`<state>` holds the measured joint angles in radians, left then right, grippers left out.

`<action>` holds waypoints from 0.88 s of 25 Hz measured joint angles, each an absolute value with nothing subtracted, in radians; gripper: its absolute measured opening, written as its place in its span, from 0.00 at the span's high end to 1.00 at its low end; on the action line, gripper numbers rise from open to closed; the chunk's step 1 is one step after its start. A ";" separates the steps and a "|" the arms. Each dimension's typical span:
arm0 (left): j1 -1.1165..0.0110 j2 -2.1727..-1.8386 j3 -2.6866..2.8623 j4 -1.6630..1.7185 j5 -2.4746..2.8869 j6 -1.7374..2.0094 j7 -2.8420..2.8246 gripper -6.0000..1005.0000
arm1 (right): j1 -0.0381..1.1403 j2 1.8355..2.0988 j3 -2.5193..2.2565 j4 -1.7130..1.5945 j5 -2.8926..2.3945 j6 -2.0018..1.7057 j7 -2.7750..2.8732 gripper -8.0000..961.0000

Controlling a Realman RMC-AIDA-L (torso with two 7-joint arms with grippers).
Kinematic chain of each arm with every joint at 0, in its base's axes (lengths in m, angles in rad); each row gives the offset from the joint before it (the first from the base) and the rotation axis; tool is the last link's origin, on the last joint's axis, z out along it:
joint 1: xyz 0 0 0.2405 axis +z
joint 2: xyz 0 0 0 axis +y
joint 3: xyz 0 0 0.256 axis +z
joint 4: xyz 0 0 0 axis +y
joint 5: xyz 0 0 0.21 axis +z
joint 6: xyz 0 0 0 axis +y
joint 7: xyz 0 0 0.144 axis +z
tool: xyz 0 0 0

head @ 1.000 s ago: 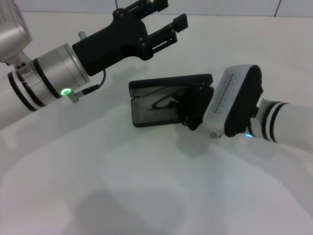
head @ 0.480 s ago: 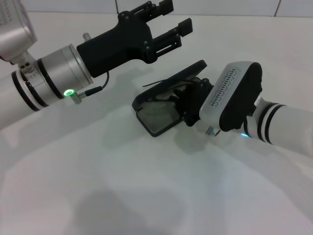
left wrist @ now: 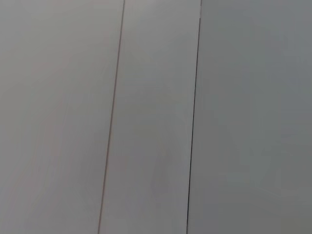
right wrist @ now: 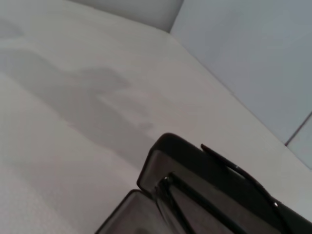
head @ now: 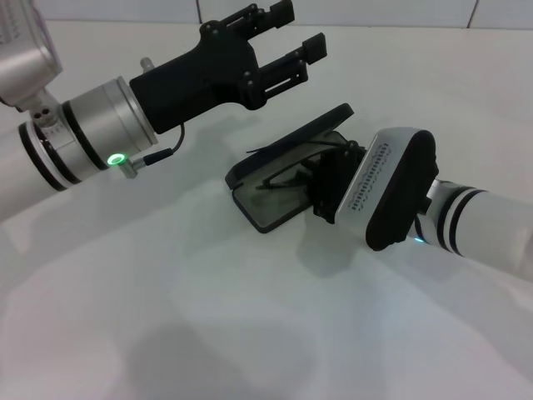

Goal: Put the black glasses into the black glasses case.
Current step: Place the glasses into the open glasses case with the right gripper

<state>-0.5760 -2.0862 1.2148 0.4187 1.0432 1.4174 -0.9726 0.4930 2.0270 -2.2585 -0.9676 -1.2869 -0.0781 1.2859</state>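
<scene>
Two arms in head view. Left gripper (head: 287, 39) hangs above the table (head: 166, 317), up and to the left of the case, fingers spread apart w/ nothing between them, not touching anything. Right gripper (head: 326, 187) is down at the right end of the black glasses case (head: 266, 208); its fingers are buried in dark shapes against the case, so can't tell if they're apart or pinching.

Case sits open on the table, skewed diagonally, lid (head: 300, 137) tilted up at the far side, grey lining showing in the base. Black glasses (head: 279, 179) lie inside the case, thin dark frame over the lining; one temple arm pokes out past the lid's left edge.

Right wrist view: case corner (right wrist: 161, 156) close up w/ glasses' thin arms (right wrist: 239, 170) running along inside. Left wrist view: only plain grey panels (left wrist: 156, 117).
</scene>
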 joint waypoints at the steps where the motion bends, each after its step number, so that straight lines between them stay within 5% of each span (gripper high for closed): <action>1: -0.576 -2.086 1.215 0.419 1.043 1.417 -0.973 0.33 | 0.493 2.027 -2.258 -0.968 -1.294 -0.075 1.283 0.88; 22: -0.563 -2.085 1.207 0.415 1.040 1.419 -0.965 0.33 | 0.334 2.013 -2.214 -1.130 -1.317 -0.122 1.008 0.88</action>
